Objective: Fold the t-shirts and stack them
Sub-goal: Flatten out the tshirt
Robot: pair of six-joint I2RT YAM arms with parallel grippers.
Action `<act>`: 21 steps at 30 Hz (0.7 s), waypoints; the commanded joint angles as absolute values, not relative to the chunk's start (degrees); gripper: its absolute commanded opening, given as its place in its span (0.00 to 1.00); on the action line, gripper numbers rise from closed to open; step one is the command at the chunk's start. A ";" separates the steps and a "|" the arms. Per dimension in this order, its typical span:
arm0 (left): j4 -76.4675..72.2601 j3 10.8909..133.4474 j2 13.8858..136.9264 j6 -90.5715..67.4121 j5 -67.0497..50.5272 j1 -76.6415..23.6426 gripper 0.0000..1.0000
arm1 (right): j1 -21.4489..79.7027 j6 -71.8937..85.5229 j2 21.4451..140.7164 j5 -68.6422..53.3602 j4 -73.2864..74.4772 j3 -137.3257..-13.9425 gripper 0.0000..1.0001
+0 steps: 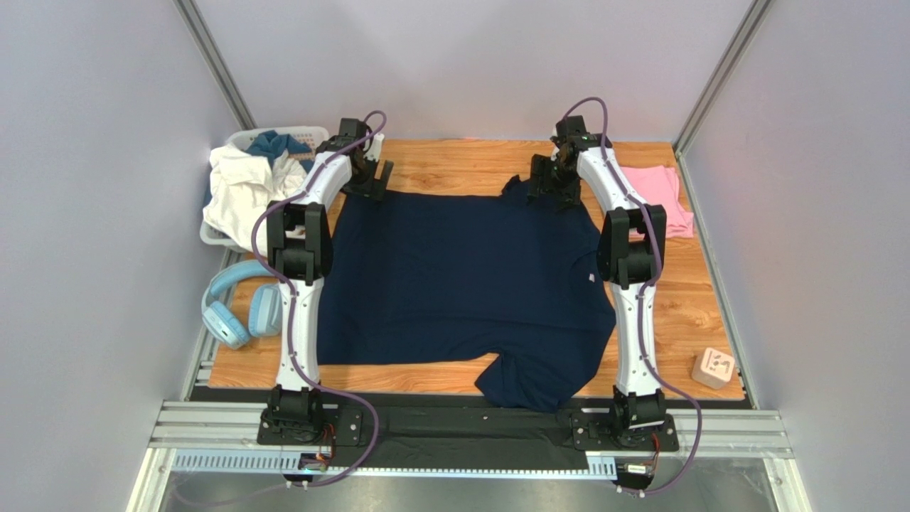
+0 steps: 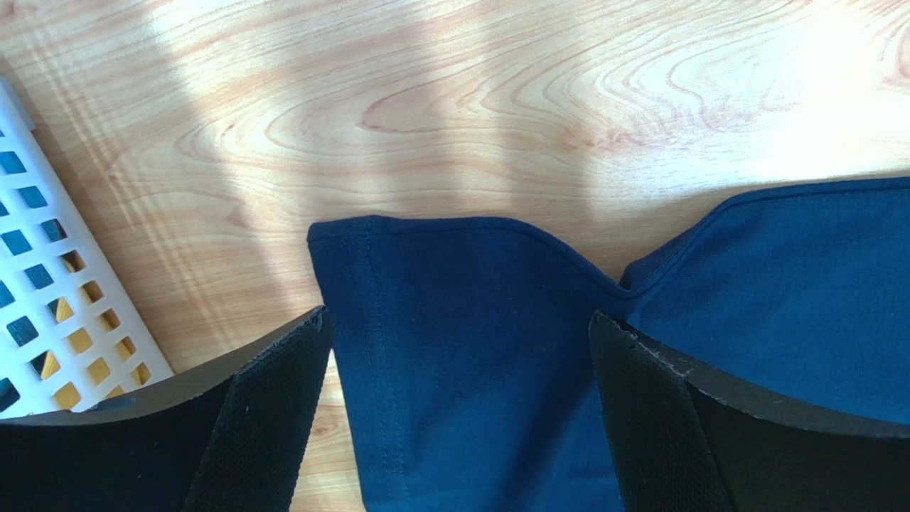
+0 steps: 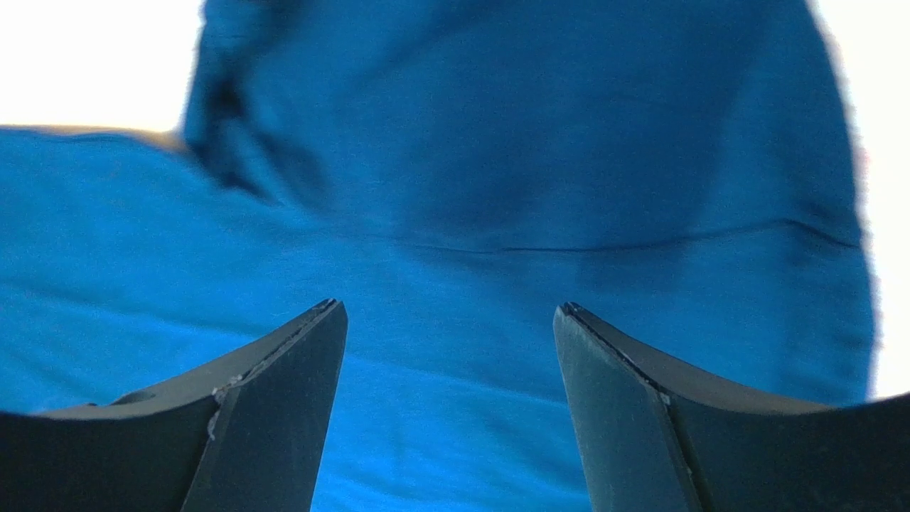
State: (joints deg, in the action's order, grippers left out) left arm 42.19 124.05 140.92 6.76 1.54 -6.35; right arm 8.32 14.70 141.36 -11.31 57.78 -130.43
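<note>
Two t-shirts are in play: the navy t-shirt (image 1: 449, 277) lies spread flat across the middle of the wooden table (image 1: 459, 158), between your arms, and the pink t-shirt (image 1: 664, 192) sits folded at the far right corner, apart from it. The navy one's long axis runs left to right, hem toward your left arm, collar and sleeves toward your right, with one sleeve spilling over the near edge. Both hands are at its far edge. Your left gripper (image 2: 459, 320) is spread wide and holds nothing; its fingers (image 2: 272, 421) straddle the far hem corner, which lies straight ahead between them. Your right gripper (image 3: 449, 309) is also wide and empty, low over the bunched far sleeve. Judging by that, the fold should bring the far edge toward you, so each hand needs to close on the cloth just below it. A laundry basket (image 1: 256, 139) stands just left of the hem corner, headphones (image 1: 240, 304) nearer you.
</note>
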 commanded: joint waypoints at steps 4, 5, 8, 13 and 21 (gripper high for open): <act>44.38 122.87 137.73 6.94 1.23 -7.03 0.96 | 7.04 13.36 143.60 -5.97 60.73 -132.18 0.77; 44.47 122.78 137.46 6.94 1.14 -7.03 0.96 | 6.68 13.79 144.31 -6.50 60.73 -132.45 0.77; 44.56 122.52 136.94 7.12 1.49 -7.03 0.96 | 5.36 14.24 146.41 -7.82 60.64 -133.06 0.76; 44.91 122.34 136.06 6.94 1.23 -7.03 0.96 | 2.21 14.85 147.83 -9.32 60.38 -132.98 0.76; 45.61 121.29 134.03 5.98 -0.95 -7.73 0.96 | -2.28 14.59 145.55 -8.25 59.50 -130.44 0.75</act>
State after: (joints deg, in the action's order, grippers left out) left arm 44.62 121.95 138.93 6.72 1.28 -6.90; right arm 0.75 15.03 144.35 -10.13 59.96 -132.49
